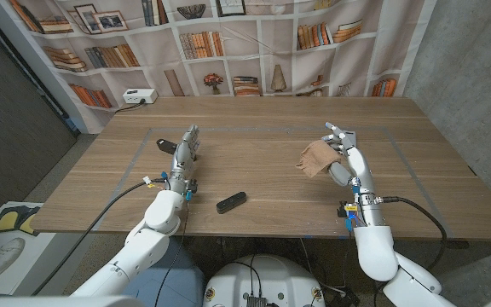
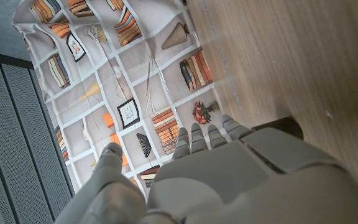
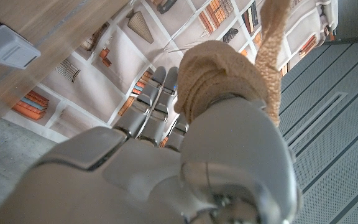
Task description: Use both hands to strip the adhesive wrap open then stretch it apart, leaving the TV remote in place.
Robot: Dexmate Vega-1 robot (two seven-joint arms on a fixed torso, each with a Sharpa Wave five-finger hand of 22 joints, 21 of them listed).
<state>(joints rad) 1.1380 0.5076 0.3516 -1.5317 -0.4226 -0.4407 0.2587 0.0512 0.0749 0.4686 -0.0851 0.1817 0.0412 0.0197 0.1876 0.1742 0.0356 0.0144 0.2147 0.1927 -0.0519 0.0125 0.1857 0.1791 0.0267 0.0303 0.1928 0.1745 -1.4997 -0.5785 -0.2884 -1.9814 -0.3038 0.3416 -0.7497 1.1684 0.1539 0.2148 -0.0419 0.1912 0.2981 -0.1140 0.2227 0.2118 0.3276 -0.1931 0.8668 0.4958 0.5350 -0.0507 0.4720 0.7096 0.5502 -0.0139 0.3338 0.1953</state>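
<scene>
The tan adhesive wrap [image 1: 315,159] hangs crumpled at my right hand [image 1: 345,156], which stands raised over the right half of the table and holds it against the thumb. In the right wrist view the wrap [image 3: 229,71] bunches over the thumb of my right hand [image 3: 166,162], with a strip trailing off. The black TV remote [image 1: 231,203] lies near the front edge at the middle, apart from both hands. My left hand [image 1: 185,152] stands on the left with fingers straight, holding nothing. My left hand [image 2: 216,174] also shows from behind in the left wrist view.
A small dark object [image 1: 164,143] lies just left of my left hand, beside the fingers. A white power strip [image 1: 139,96] sits at the table's back left corner. A bookshelf-print curtain [image 1: 254,43] hangs behind the table.
</scene>
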